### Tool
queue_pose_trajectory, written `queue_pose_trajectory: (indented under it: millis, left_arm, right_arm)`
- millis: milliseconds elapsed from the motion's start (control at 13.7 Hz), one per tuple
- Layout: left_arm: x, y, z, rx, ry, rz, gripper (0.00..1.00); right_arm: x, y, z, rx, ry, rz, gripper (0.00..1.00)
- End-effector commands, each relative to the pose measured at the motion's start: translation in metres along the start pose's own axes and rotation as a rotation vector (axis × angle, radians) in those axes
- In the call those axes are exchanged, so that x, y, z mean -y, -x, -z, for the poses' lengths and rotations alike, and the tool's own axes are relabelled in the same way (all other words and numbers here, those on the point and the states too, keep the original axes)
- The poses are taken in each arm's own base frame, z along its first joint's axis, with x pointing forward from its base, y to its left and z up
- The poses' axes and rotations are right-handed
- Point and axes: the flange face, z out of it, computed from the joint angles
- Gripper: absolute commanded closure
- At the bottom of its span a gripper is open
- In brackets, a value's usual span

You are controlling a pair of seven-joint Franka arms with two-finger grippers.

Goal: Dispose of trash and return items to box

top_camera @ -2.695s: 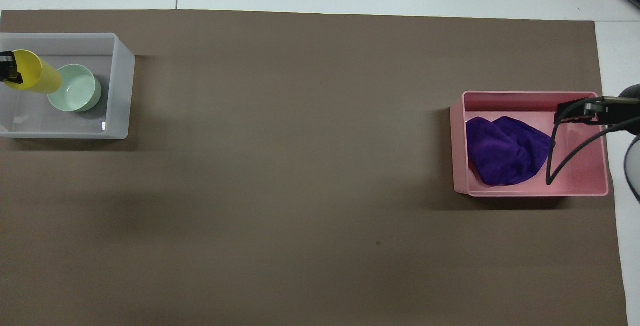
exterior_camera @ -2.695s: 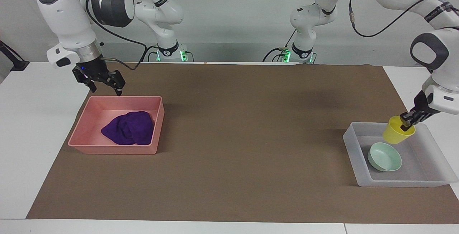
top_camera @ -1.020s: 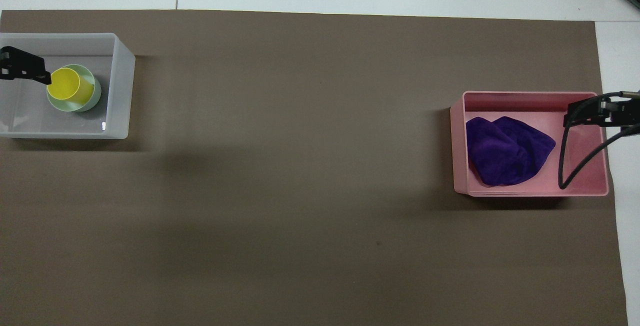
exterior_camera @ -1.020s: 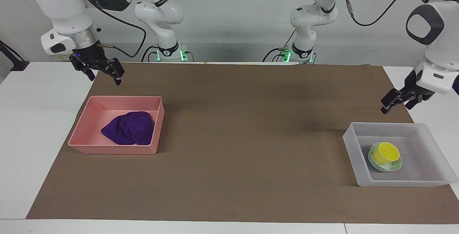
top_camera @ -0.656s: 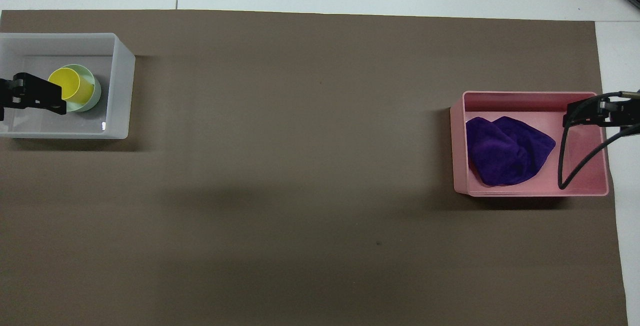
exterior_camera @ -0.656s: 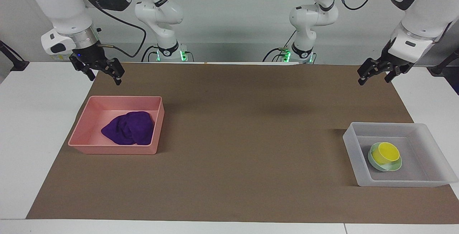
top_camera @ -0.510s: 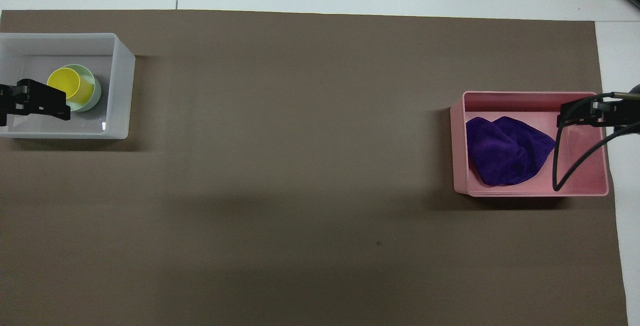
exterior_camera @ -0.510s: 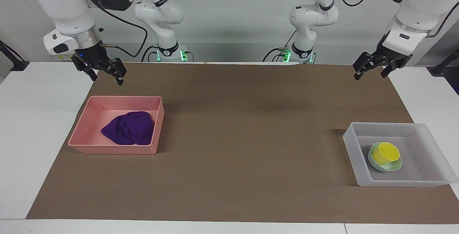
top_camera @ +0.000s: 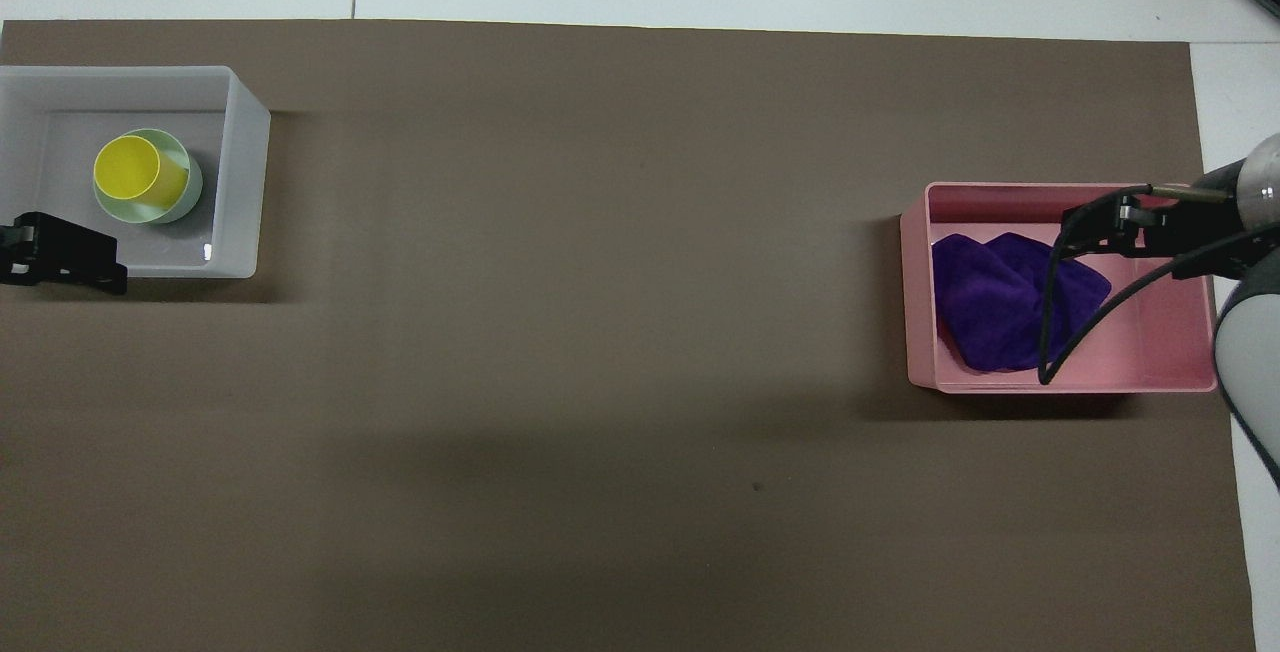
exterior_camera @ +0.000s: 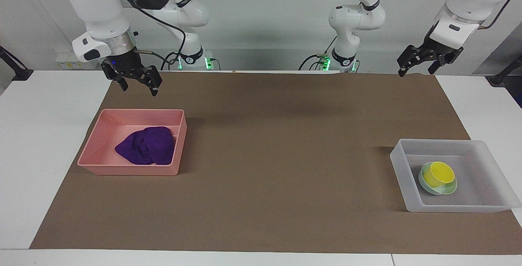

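The purple rag (exterior_camera: 147, 148) lies in the pink bin (exterior_camera: 126, 170); it also shows in the overhead view (top_camera: 1005, 312), in the bin (top_camera: 918, 302). The yellow cup (exterior_camera: 439, 173) stands upright in the mint-green bowl (exterior_camera: 438, 191) inside the translucent tray (exterior_camera: 401, 176). The overhead view shows the cup (top_camera: 128, 169), bowl (top_camera: 160, 216) and tray (top_camera: 245, 182) too. My right gripper (exterior_camera: 139, 88) is open and empty, in the air over the pink bin. My left gripper (exterior_camera: 416, 70) is open and empty, high over the tray's edge nearest the robots.
A brown mat (exterior_camera: 285, 156) covers the table between the bin and the tray. A black cable (top_camera: 1060, 332) hangs from the right wrist over the bin. White table (exterior_camera: 45, 135) borders the mat at both ends.
The left gripper let go of the yellow cup, which now stands in the bowl, then rose and drew back toward the robots. The right gripper rose and shifted slightly toward the table's middle.
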Motion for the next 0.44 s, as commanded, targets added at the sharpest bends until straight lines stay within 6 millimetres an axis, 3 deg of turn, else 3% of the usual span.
queue_pose_trajectory:
  millis: [0,364]
  left_arm:
    - [0.0013,-0.0011,-0.0028,0.027,0.008,-0.006,0.0]
    - [0.0027,-0.003,-0.0088,0.047,0.006,-0.003,0.0]
  right_arm:
    - [-0.0038,0.0038,0.0029,0.007,-0.015,-0.016,0.0]
    - [-0.0079,0.0032,0.0026,0.01,-0.016,-0.024,0.0]
